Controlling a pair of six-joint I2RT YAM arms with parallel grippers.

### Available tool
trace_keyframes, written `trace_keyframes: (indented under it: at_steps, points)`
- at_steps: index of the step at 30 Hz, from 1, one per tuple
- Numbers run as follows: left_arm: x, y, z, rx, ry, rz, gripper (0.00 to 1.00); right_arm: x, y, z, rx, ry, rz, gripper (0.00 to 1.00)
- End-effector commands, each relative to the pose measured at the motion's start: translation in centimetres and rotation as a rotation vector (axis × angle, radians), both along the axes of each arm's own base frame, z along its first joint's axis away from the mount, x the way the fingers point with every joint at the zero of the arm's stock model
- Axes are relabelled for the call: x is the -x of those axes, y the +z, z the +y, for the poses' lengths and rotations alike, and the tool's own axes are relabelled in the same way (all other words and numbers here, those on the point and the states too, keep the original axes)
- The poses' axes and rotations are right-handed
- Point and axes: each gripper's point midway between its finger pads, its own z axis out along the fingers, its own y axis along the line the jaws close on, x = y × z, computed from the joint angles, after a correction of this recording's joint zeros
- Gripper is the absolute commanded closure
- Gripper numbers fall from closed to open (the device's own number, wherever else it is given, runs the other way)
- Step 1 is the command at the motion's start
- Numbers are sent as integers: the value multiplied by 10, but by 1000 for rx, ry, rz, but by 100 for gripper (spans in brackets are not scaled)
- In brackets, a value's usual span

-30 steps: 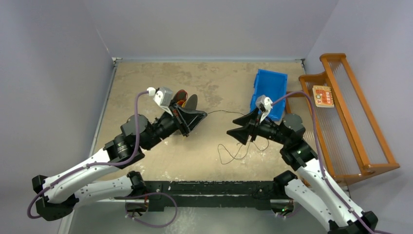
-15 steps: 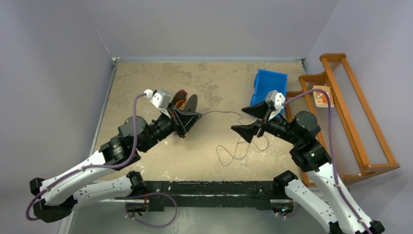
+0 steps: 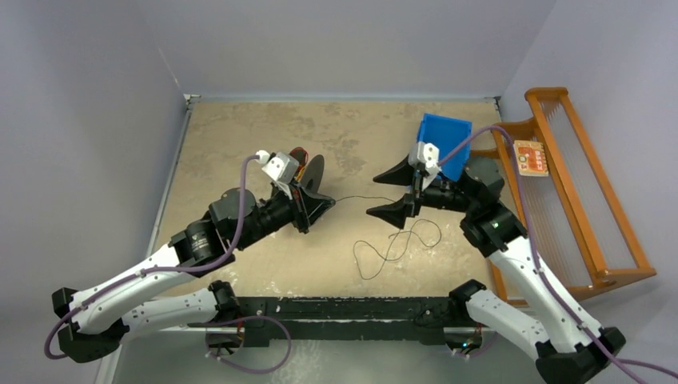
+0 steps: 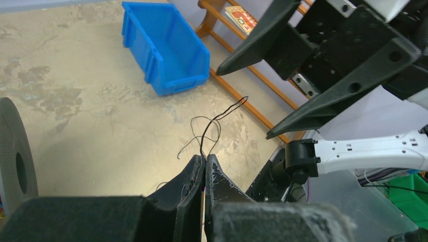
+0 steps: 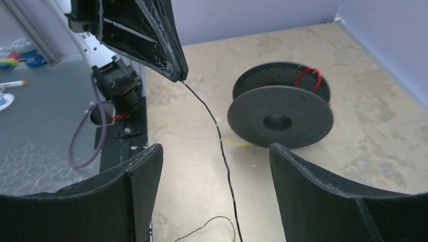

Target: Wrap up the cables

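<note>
A thin black cable runs from my left gripper toward the right and falls into loose loops on the table. My left gripper is shut on the black cable at its fingertips. My right gripper hangs wide open facing the left one. In the right wrist view the cable passes between the open right gripper fingers, touching neither. Behind the left gripper the black spool stands on edge, with a red strand on it and a yellow strand beneath.
A blue bin sits at the back right, just behind my right arm. A wooden rack runs along the table's right side. The spool stands close to my left wrist.
My right gripper has opened wide and swung left and up toward the left gripper, around the slack cable. The left arm has shifted slightly down, still shut on the cable.
</note>
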Motion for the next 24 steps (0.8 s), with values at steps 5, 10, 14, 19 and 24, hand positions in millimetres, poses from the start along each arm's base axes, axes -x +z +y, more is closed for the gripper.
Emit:
trace_keyframes:
  at_steps: [5,10,14,19,24]
  points:
    - [13,16,-4,-9,-84,-30,100,7,9,19,19,106,-146,22]
    - [21,11,-5,-44,-133,-20,100,15,11,30,59,163,-195,25]
    - [26,10,-4,-52,-155,-14,100,21,5,42,113,199,-223,30]
    - [33,8,-2,-78,-187,-12,100,24,-2,54,197,212,-248,32]
    - [36,8,3,-107,-195,-13,100,28,-17,60,313,206,-243,36]
